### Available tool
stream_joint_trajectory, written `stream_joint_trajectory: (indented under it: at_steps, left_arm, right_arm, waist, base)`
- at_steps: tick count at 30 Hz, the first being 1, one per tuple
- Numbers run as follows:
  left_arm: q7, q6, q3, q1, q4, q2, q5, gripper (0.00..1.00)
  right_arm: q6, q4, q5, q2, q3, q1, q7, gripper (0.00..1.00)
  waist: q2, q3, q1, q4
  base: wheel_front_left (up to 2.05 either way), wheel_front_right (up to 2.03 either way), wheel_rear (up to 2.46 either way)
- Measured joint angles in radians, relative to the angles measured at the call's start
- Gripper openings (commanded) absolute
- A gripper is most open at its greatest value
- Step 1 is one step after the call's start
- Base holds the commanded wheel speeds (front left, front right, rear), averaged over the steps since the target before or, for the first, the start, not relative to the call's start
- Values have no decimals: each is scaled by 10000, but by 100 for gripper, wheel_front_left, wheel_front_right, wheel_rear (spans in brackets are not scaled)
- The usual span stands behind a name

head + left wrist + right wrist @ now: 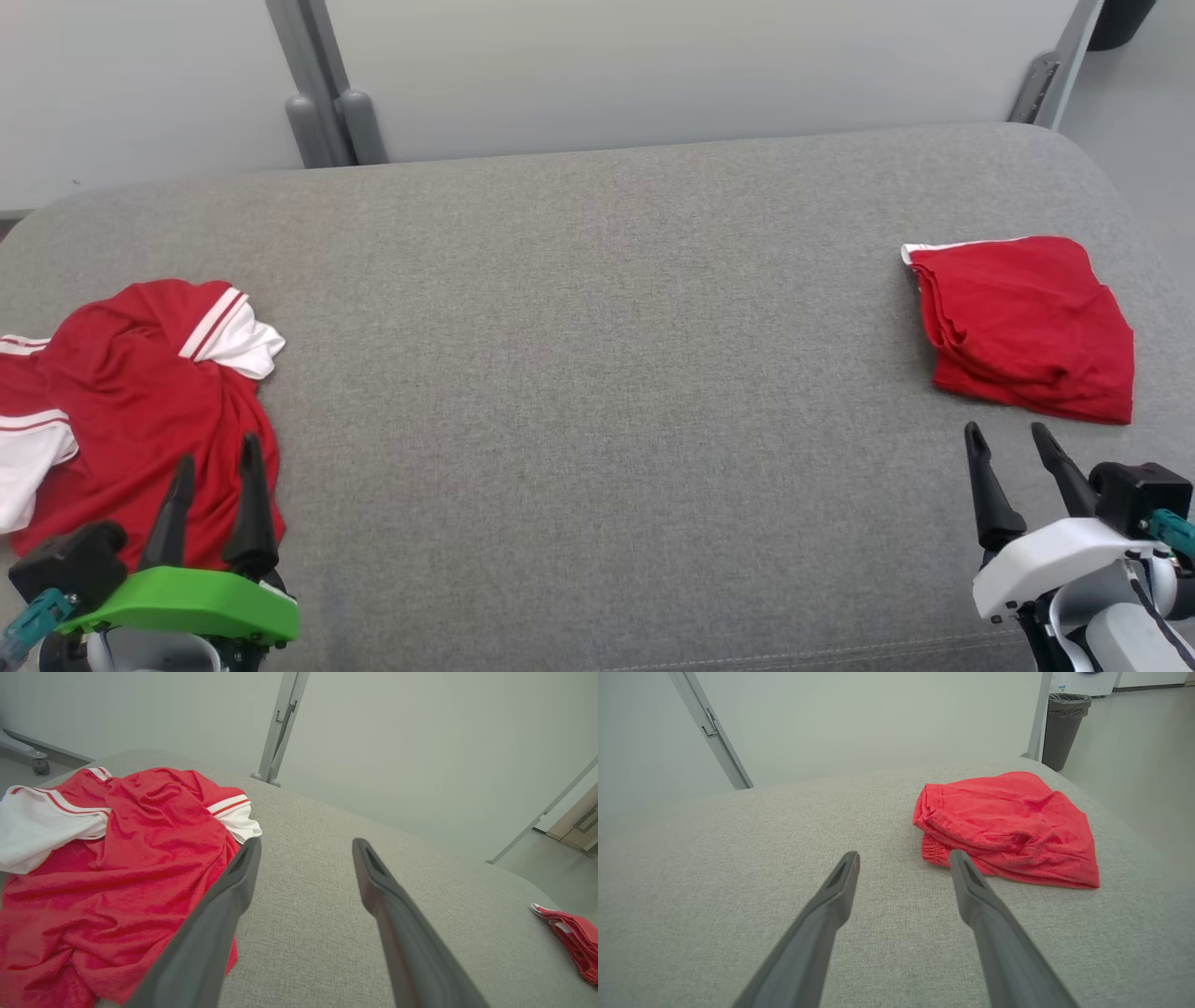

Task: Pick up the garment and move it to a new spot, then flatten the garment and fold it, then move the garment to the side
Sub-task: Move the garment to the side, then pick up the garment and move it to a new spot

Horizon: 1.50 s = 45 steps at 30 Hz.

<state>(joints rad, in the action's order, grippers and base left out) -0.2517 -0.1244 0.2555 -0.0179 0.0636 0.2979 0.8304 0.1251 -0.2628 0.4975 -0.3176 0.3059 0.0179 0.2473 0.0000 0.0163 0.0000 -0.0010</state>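
Garment [140, 392] sits crumpled at bench [597, 373] 8 o'clock, left gripper [218, 453] over its edge | both jaws wide, empty | looks soft, light, limp (likely slumps): pinch a thick fold near striped cuff [219, 322], 1 o'clock

We are in what looks like a bare lab or test room. Ahead of our right gripper [903, 856], a grey padded bench [738, 858] ends at plain pale panels [878, 718] on grey posts [1039, 718]. Beyond it to the right, a lined bin [1064, 728] stands on smooth floor [1134, 765].
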Motion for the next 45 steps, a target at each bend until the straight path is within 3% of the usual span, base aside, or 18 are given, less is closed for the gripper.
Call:
stream_joint_trajectory:
  at_steps: [11, 18, 24, 35, 45]
  left_arm:
    - [-2, 19, 90, -4, -268, -332, -437, 100]
    - [-2, 21, 82, -8, -368, -380, -619, 100]
    - [-2, 21, -77, -53, -405, -464, -792, 100]
    - [-2, 19, -917, -718, -508, -656, -1081, 100]
    - [-2, 17, -1003, -1095, -520, -646, -1137, 100]
  right_arm:
    - [2, 779, -635, 109, -477, 427, 0, 100]
    - [-2, 1296, -951, 10, 201, 539, 0, 100]
    - [-288, 1593, -1463, -209, 915, 432, -15, 100]
    - [-984, 1651, -1820, 88, 1941, -465, -384, 100]
    - [-880, 1505, -1795, 213, 1732, -487, -470, 100]
  waist:
    - [0, -37, 0, 153]
    - [0, -44, 0, 715]
    - [0, -43, 0, 1398]
    - [0, -103, 0, 2865]
    - [0, -295, -1, 4393]
  base:
    - [0, 0, 0]
    - [0, 0, 0]
    - [0, 0, 0]
    - [0, 0, 0]
    - [0, 0, 0]
